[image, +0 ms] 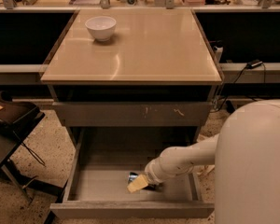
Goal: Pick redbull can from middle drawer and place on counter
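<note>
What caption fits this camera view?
Gripper at the redbull can in the open middle drawer; white bowl on the counter.

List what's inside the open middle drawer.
In the wide grey metal drawer: a slim silver-and-blue drink can, with the gripper at it. Gripper and white arm hide most of the can.
</note>
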Tool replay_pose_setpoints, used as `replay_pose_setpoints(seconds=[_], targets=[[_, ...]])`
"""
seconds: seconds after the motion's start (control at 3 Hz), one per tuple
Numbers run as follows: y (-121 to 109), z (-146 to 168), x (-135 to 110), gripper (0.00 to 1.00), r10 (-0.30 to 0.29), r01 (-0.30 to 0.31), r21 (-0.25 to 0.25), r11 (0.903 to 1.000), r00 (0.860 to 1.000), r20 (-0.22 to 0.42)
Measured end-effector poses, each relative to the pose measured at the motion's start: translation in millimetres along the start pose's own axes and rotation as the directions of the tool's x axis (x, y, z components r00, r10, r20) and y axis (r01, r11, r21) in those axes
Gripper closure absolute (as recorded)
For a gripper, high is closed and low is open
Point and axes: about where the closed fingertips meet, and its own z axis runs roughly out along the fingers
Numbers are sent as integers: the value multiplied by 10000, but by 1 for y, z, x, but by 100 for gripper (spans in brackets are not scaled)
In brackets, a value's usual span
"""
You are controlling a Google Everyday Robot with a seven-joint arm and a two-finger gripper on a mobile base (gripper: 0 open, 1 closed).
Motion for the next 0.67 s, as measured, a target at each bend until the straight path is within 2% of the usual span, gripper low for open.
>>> replay_pose_setpoints(seconds=[0.33, 0.67], targets=[[11, 18, 16, 0, 370, -380, 291, 9989, 9988, 314], [3, 16, 4, 0, 303, -366, 648, 9972, 9950, 953]])
